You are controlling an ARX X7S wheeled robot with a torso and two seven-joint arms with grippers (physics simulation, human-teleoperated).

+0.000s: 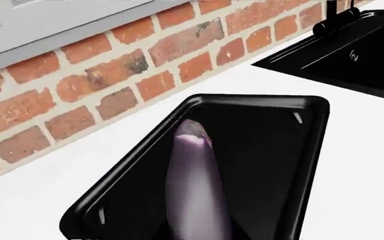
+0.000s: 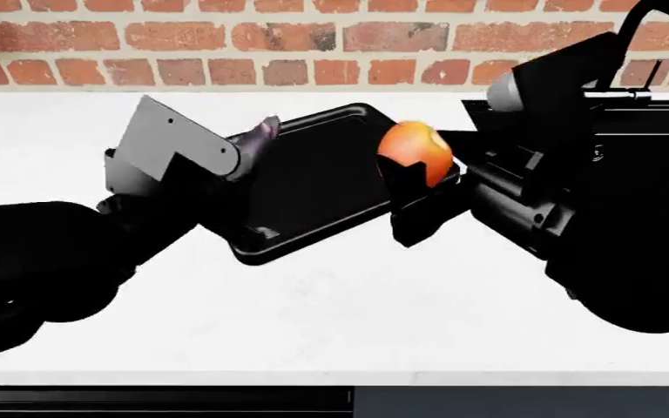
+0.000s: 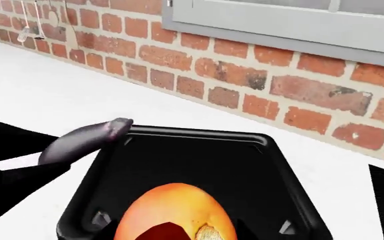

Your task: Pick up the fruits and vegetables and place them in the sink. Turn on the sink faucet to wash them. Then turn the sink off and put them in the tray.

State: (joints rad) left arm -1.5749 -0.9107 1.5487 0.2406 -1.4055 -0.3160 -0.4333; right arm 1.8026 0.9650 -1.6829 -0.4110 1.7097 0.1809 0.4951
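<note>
The glossy black tray [image 2: 311, 187] lies on the white counter. My left gripper [image 2: 238, 155] is shut on the dark purple eggplant [image 2: 260, 133] and holds it over the tray's left rim. In the left wrist view the eggplant [image 1: 195, 185] runs lengthwise above the tray [image 1: 279, 150]. My right gripper [image 2: 413, 185] is shut on the orange-red fruit [image 2: 418, 146] over the tray's right edge. The right wrist view has the fruit [image 3: 175, 210] close up above the tray [image 3: 199, 160], with the eggplant [image 3: 85, 139] beyond it. The black sink [image 1: 362, 55] and the faucet [image 1: 334, 21] lie past the tray.
A red brick wall [image 2: 311, 39] runs along the back of the white counter [image 2: 334, 313]. My right arm [image 2: 591, 209] covers most of the sink [image 2: 660, 122] in the head view. Grey cabinet panels [image 3: 299, 20] hang above the bricks.
</note>
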